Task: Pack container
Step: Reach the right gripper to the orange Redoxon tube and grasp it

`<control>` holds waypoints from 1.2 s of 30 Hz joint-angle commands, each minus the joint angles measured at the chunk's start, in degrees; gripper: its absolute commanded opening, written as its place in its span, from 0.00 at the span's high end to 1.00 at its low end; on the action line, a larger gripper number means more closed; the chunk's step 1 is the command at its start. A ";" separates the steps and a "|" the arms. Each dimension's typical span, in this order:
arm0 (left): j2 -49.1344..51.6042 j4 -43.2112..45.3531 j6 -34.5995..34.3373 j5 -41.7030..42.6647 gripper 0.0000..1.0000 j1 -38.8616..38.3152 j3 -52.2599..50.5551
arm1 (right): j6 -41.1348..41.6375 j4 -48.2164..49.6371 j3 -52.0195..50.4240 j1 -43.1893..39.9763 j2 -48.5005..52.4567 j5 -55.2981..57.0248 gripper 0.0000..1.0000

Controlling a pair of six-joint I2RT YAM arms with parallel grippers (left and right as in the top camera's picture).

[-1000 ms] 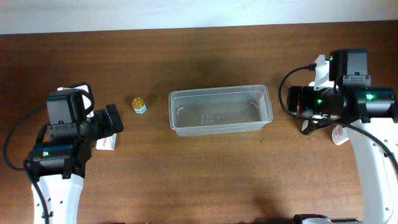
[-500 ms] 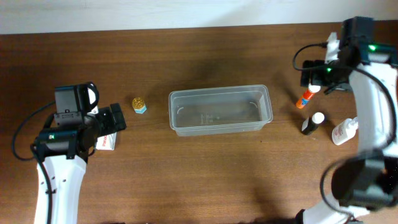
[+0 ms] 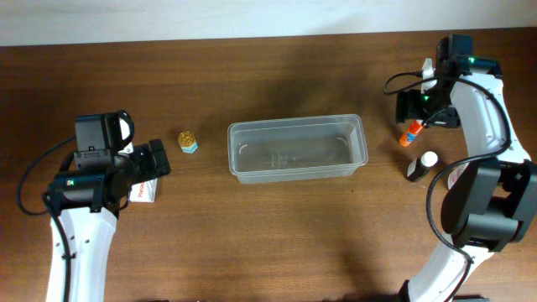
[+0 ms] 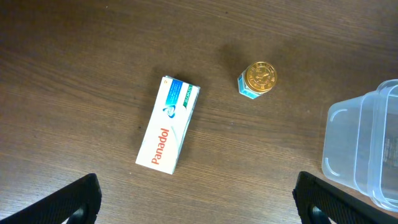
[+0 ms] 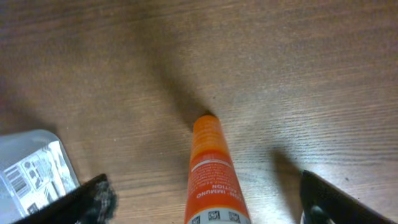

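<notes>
Wooden table with the container empty at its centre; packing is judged to be at the first pick. The left gripper is spread wide over the Panadol box. The right gripper, apparently wide too, straddles the orange tube. Next: close, lift, carry across. A gold-capped jar lies near the container.

Both arms wear smooth white shells over black, boxy joint housings. The left arm trails a looping black cable and shows a small green light. The right arm glows green at two spots. The left gripper has blunt matte-black fingers.
</notes>
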 commanded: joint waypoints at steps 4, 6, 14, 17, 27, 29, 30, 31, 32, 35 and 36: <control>0.31 0.00 -0.09 0.61 0.01 0.35 1.11 | -0.04 -0.92 0.76 -0.33 -0.20 0.15 0.34; 0.31 0.00 -0.09 0.59 0.01 0.35 1.11 | -0.04 -1.11 0.76 -0.33 -0.20 0.15 0.38; 0.31 0.00 -0.09 0.59 0.00 0.35 1.11 | -0.04 -1.55 0.76 -0.35 -0.20 0.15 0.51; 0.31 0.00 -0.09 0.59 0.01 0.35 1.11 | -0.04 -1.55 0.76 -0.35 -0.20 0.15 0.54; 0.31 0.00 -0.09 0.59 0.01 0.35 1.11 | -0.04 -1.29 0.76 -0.35 -0.20 0.15 0.67; 0.31 0.00 -0.09 0.59 0.01 0.35 1.09 | -0.07 -1.25 0.76 -0.35 -0.20 0.15 0.72; 0.31 0.00 -0.09 0.59 0.00 0.35 1.09 | -0.04 -1.18 0.76 -0.35 -0.20 0.15 0.72; 0.31 0.00 -0.09 0.59 0.01 0.35 1.11 | -0.04 -1.09 0.76 -0.35 -0.20 0.15 0.73; 0.31 0.00 -0.09 0.59 0.01 0.35 1.09 | -0.04 -1.09 0.76 -0.35 -0.22 0.15 0.73; 0.31 0.00 -0.09 0.59 0.01 0.35 1.09 | -0.04 -1.07 0.79 -0.35 -0.22 0.13 0.77; 0.31 0.00 -0.09 0.59 0.01 0.35 1.11 | -0.07 -1.01 0.79 -0.33 -0.22 0.13 0.77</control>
